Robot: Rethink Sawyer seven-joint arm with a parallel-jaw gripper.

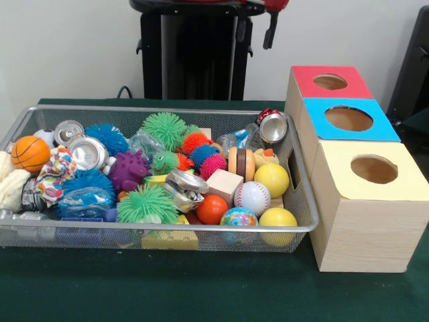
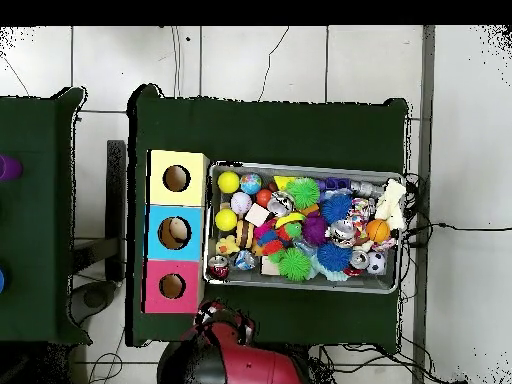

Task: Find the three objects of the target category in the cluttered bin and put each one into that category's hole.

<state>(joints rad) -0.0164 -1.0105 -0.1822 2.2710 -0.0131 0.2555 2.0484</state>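
— From the front, what crowds the bin [image 1: 161,231]?

— Crushed cans, spiky green and blue balls, a baseball [image 1: 253,197] and two yellow balls; the red-topped hole [image 1: 330,82] sits farthest back, right of the basket.

— And overhead?

— The silver mesh bin [image 2: 300,285] lies beside the three boxes; the red box's hole [image 2: 172,286] is nearest the drawn-back gripper [image 2: 222,322], which is open and empty.
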